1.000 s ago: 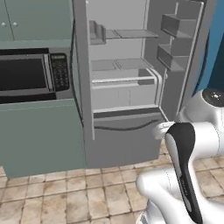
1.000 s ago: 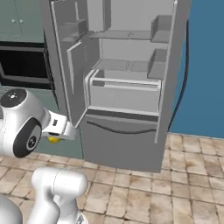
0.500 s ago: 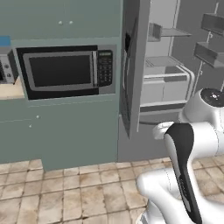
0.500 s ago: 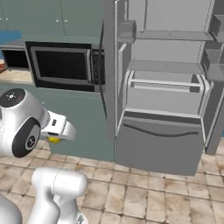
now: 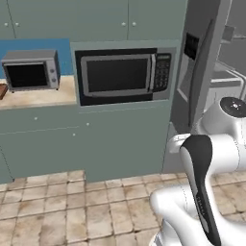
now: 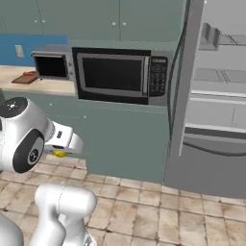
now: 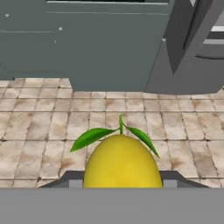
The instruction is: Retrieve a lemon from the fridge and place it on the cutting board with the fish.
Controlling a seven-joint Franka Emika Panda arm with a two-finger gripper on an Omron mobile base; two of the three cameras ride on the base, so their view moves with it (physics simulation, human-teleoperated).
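The yellow lemon [image 7: 121,164], with green leaves on top, sits between my fingers, and my gripper [image 7: 121,180] is shut on it. From the right base camera the lemon [image 6: 60,153] peeks out under the white hand, low at the left, over the tiled floor. The grey fridge [image 5: 204,72] stands at the right with its doors open, pale shelves showing inside [image 6: 216,96]. A flat brown cutting board [image 6: 26,77] lies on the far-left counter, and its edge [image 5: 2,90] shows at the left border. The fish cannot be made out.
A built-in microwave [image 5: 125,74] [image 6: 120,74] sits in teal cabinets between the fridge and the counter [image 5: 41,97]. A small grey toaster oven [image 5: 30,69] [image 6: 52,66] stands on that counter. Tiled floor [image 7: 52,118] lies open in front of the cabinets.
The whole picture has shifted: the base has driven left, so the fridge slid to the right edge and the microwave and counter came into view. The lemon stays in the gripper.
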